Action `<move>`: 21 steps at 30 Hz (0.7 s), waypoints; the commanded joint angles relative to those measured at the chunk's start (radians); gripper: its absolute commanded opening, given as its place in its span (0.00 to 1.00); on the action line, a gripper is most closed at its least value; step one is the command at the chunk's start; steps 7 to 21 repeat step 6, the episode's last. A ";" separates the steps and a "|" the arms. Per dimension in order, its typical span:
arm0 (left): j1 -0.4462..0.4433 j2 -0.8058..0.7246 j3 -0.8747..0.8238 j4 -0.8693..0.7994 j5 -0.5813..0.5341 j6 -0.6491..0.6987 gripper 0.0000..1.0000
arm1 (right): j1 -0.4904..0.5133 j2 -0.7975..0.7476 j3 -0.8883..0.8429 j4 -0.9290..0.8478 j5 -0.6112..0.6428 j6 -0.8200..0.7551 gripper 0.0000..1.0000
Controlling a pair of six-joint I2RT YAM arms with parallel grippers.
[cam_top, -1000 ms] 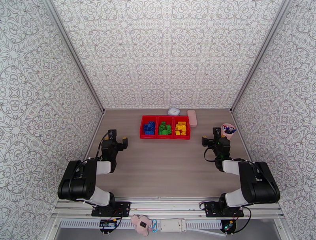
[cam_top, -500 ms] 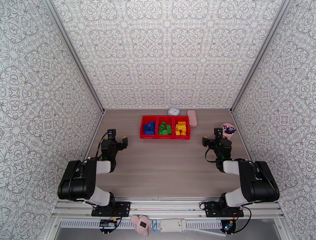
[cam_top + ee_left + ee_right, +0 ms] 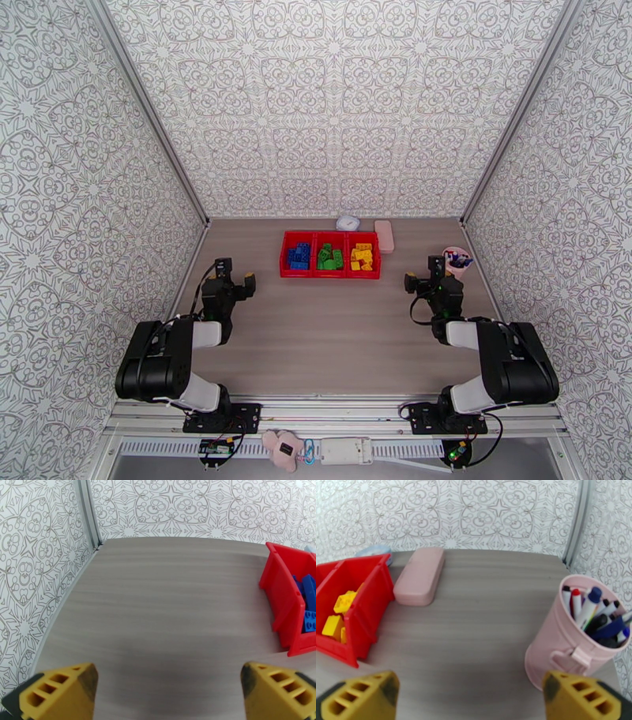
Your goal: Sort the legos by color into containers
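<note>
Reading the top view as a clock face with 12 o'clock at the far wall, the containers (image 3: 330,275), three joined red bins forming one tray, sit on the wood-grain worktop (image 3: 332,339) at about 12 o'clock, close to the back wall. All the legos to be seen lie inside them, sorted by colour. The blue legos (image 3: 299,256) are in the bin toward 9 o'clock, the green legos (image 3: 330,256) in the middle bin, and the yellow legos (image 3: 362,256) in the bin toward 3 o'clock. The left end effector (image 3: 235,273) is at about 9 o'clock near the left wall, well apart from the tray. Its yellow fingers (image 3: 59,691) are spread wide and released, with bare worktop between them. In its wrist view the blue bin's corner stands at the 3 o'clock edge. The right end effector (image 3: 423,272) is at about 3 o'clock, likewise released, its fingers (image 3: 584,699) wide apart and grasping nothing. A pink pen cup (image 3: 456,260) full of markers stands upright just beside it on the 3 o'clock side. In the right wrist view the cup is at about 4 o'clock and the yellow bin at 9 o'clock. A pink rounded case (image 3: 385,235) lies flat just beside the tray's 3 o'clock end; whether it touches the red wall I cannot tell. A small pale round object (image 3: 347,223) sits behind the tray at 12 o'clock, against the back wall.
</note>
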 commanded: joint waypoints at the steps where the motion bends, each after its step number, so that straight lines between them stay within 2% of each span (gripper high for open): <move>1: -0.003 0.001 0.014 -0.020 -0.001 -0.004 1.00 | 0.000 0.004 -0.006 0.019 -0.018 0.017 1.00; 21: -0.004 0.001 0.013 -0.020 -0.002 -0.004 1.00 | 0.000 0.002 -0.006 0.018 -0.019 0.017 1.00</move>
